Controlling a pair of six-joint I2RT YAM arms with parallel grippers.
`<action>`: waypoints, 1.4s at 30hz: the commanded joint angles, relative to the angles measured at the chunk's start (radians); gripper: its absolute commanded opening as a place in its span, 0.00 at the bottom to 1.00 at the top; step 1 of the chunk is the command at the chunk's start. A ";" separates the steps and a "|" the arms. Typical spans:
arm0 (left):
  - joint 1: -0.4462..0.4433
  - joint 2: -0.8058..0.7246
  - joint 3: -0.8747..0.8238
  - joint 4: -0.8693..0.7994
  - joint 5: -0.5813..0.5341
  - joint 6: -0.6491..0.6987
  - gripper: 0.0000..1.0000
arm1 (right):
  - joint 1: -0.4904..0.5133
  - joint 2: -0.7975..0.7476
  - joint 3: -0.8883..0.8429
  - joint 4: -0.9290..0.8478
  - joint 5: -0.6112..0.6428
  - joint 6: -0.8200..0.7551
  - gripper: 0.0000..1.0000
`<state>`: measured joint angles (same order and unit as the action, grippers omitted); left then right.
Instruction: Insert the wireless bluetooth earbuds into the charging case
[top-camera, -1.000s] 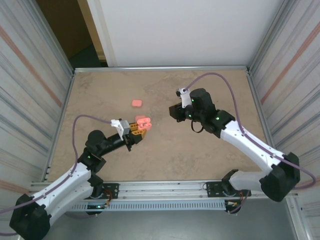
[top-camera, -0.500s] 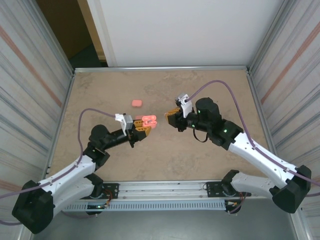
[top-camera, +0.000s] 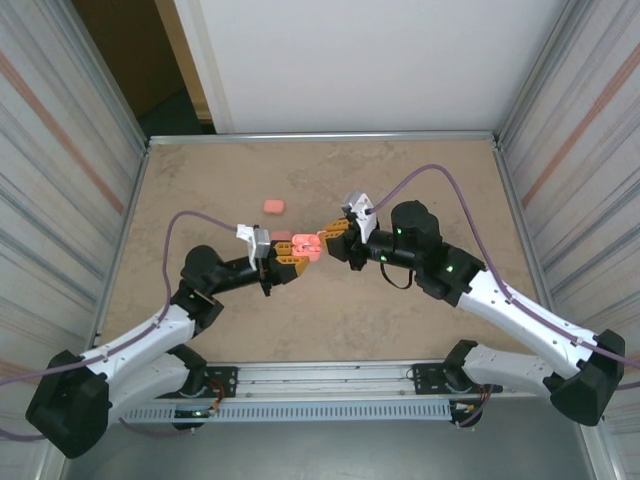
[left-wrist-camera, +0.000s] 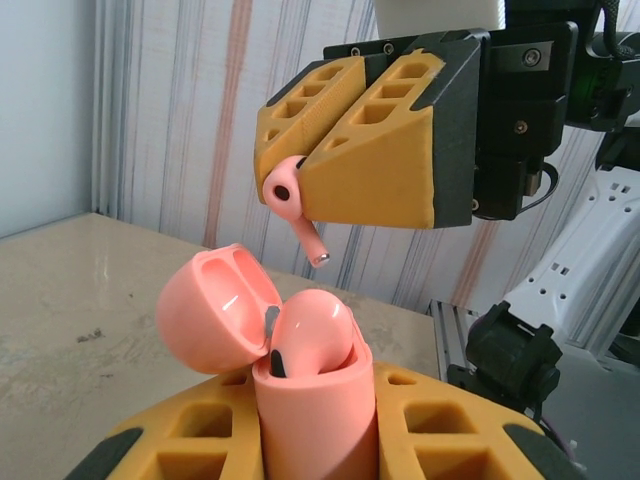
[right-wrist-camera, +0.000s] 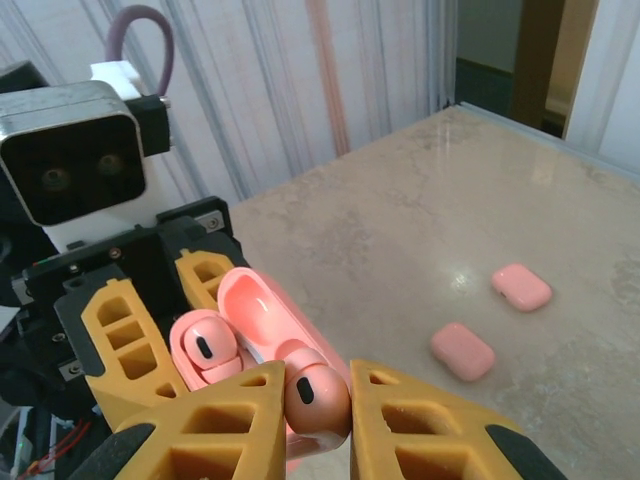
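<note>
Pink earbud pinched between right fingers, just above open case.

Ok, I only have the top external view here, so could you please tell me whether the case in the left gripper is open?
Observer: Yes. In the left wrist view the charging case stands upright between the fingers of the left gripper, with its lid swung open.
Operator: Thank you. Is anything in it?
Observer: One seated earbud fills a slot, its rounded head showing above the rim.
Operator: And what is the right gripper doing?
Observer: The right gripper is shut on a second earbud, stem pointing down towards the case. The left wrist view shows a gap between them.
</note>
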<state>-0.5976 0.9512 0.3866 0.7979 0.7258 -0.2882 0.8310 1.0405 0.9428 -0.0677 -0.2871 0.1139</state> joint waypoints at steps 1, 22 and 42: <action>-0.007 0.003 0.035 0.044 0.030 -0.008 0.00 | 0.010 -0.017 -0.007 0.031 -0.008 -0.041 0.18; -0.008 -0.005 0.032 0.047 0.020 -0.009 0.00 | 0.018 0.013 -0.032 0.020 -0.045 -0.063 0.19; -0.009 -0.002 0.038 0.064 0.021 -0.021 0.00 | 0.019 -0.006 -0.037 0.013 -0.088 -0.063 0.33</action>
<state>-0.6025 0.9550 0.3908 0.8085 0.7395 -0.2974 0.8448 1.0500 0.9047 -0.0452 -0.3653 0.0433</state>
